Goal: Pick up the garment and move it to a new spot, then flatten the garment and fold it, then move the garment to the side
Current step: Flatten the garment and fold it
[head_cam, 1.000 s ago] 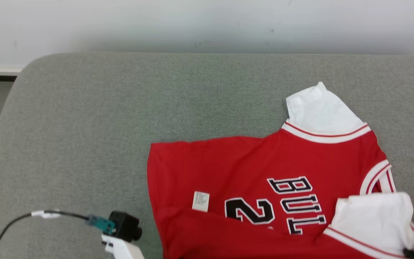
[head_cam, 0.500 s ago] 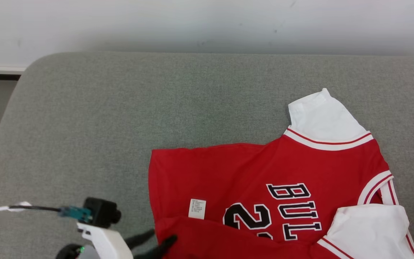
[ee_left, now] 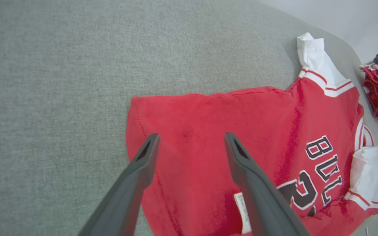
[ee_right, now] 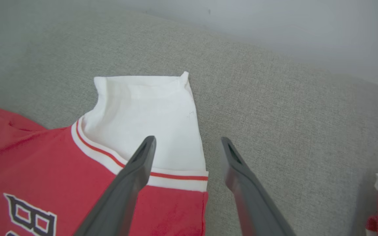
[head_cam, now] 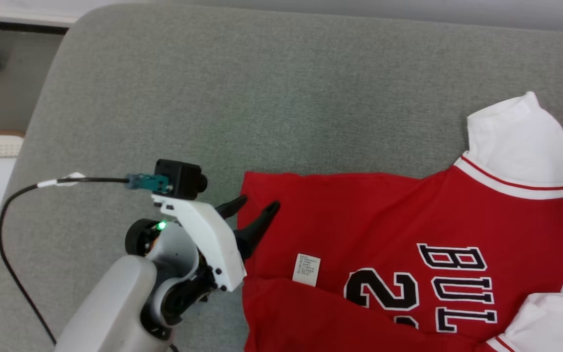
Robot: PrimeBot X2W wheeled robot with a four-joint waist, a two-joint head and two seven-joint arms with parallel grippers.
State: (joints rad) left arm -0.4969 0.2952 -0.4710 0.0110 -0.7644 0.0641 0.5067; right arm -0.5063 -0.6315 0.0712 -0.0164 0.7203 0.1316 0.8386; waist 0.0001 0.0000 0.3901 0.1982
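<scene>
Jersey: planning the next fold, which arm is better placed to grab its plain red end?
Left: the left gripper hangs open over that end of the jersey; the right gripper is by the white sleeve.

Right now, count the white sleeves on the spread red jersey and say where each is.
2. The far sleeve lies flat on the grey cushion, at the far edge of the jersey. The near sleeve lies beside the lettering, at the near right.

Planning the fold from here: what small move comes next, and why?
Probably lower both open grippers and pinch the far edge of the jersey: the left gripper hangs over the hem corner, the right gripper at the white sleeve, and the near edge is already folded over.
</scene>
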